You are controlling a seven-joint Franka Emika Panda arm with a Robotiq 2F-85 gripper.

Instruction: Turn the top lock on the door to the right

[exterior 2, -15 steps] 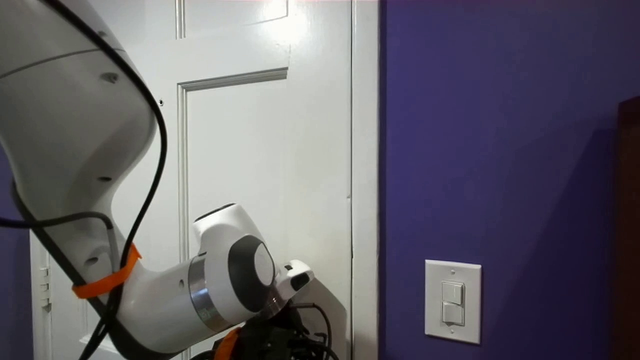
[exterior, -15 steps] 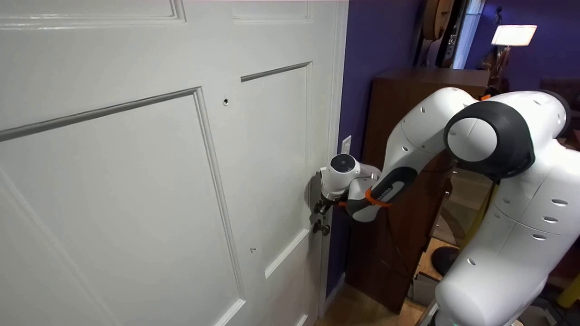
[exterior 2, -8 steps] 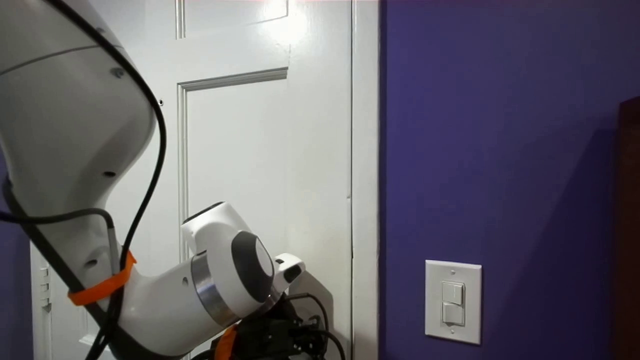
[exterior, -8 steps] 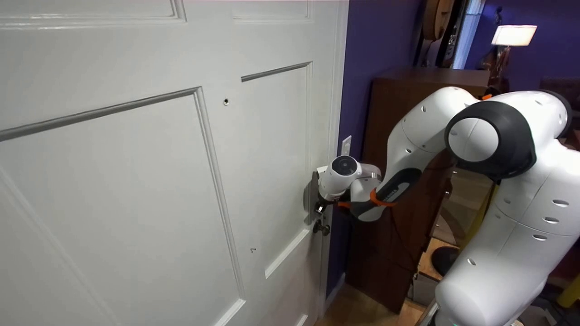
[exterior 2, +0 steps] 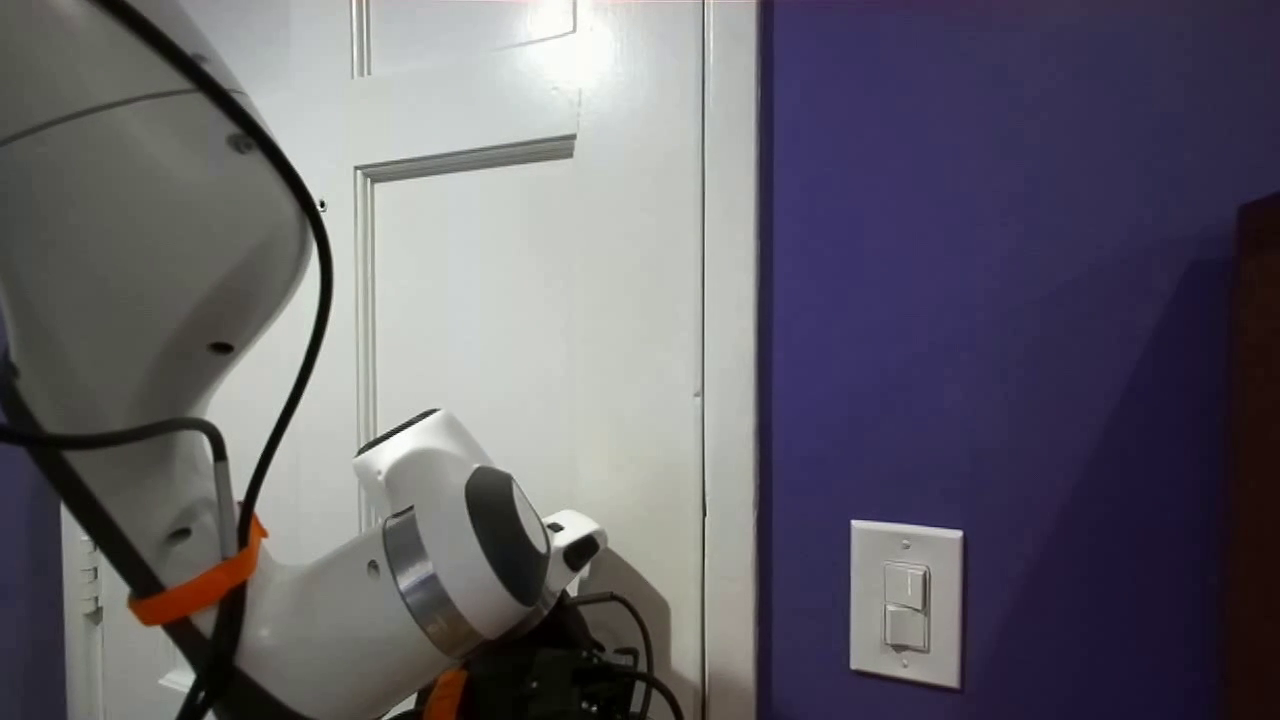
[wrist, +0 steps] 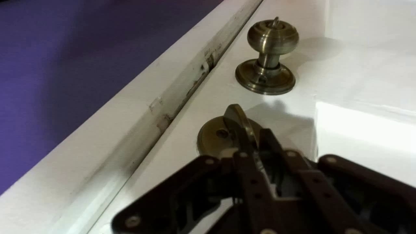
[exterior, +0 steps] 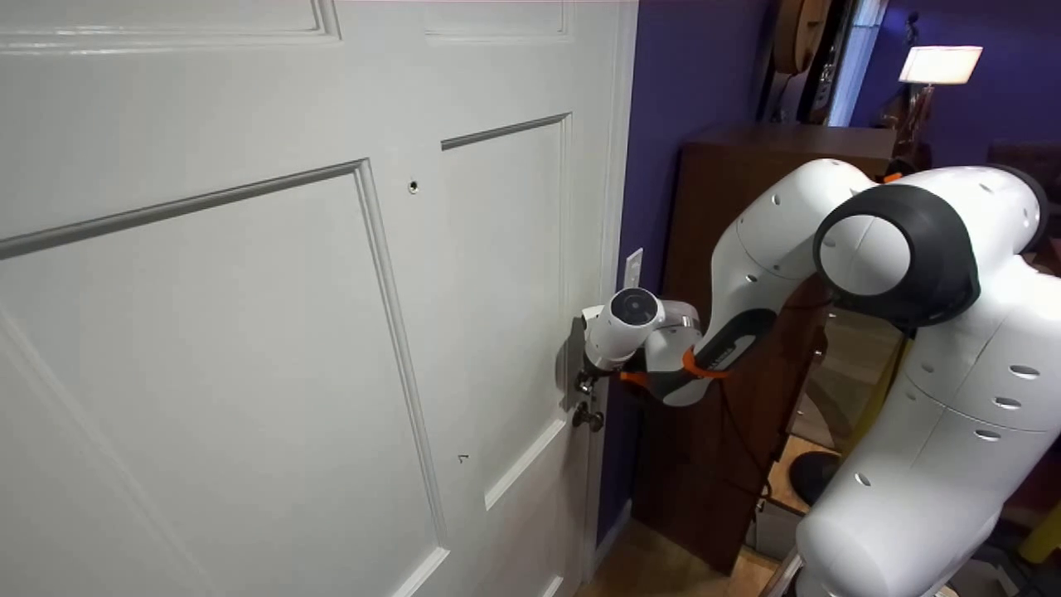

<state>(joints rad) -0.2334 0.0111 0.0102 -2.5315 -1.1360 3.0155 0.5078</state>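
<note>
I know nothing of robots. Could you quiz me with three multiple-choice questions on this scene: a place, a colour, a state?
1. In the wrist view, with the lock and the doorknob showing, where is the pincer?
A) At the doorknob
B) At the lock
C) Away from both

2. What colour is the wall beside the door?
A) Purple
B) Green
C) Yellow

3. How is the lamp?
A) Switched off
B) Lying over
C) Lit

1: B, the wrist view shows it right by the lock's turn piece.
2: A, as both exterior views show.
3: C, it glows in an exterior view.
</note>
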